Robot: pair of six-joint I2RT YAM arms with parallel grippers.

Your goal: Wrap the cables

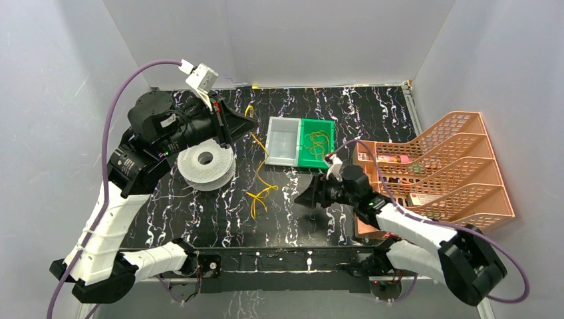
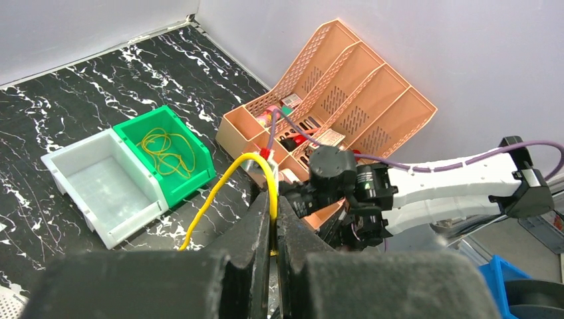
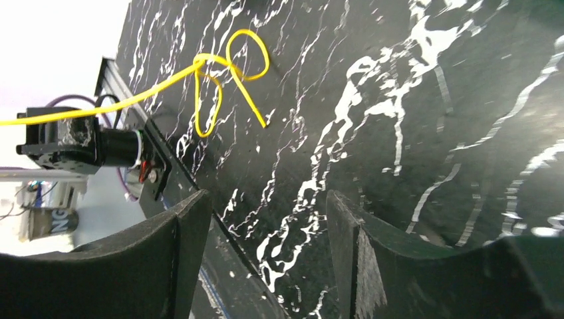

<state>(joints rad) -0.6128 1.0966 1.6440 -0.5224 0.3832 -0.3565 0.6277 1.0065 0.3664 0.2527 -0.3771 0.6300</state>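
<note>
While above open tabletop (image 1: 219,219) — right pincer (image 3: 269,219) agape.

Yellow cables (image 1: 260,193), white perforated spool (image 1: 217,175), green bin (image 2: 193,183), black table (image 1: 372,113) veined white.

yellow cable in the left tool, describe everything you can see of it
The yellow cable is a thin, flexible-looking wire. The shut left tool pinches it near one end, and it arches up out of that grip. From there it runs down to the black marbled table, where its other end lies in a loose tangle of loops with a free tip. The open right tool is near the tangle, not touching it.
</note>
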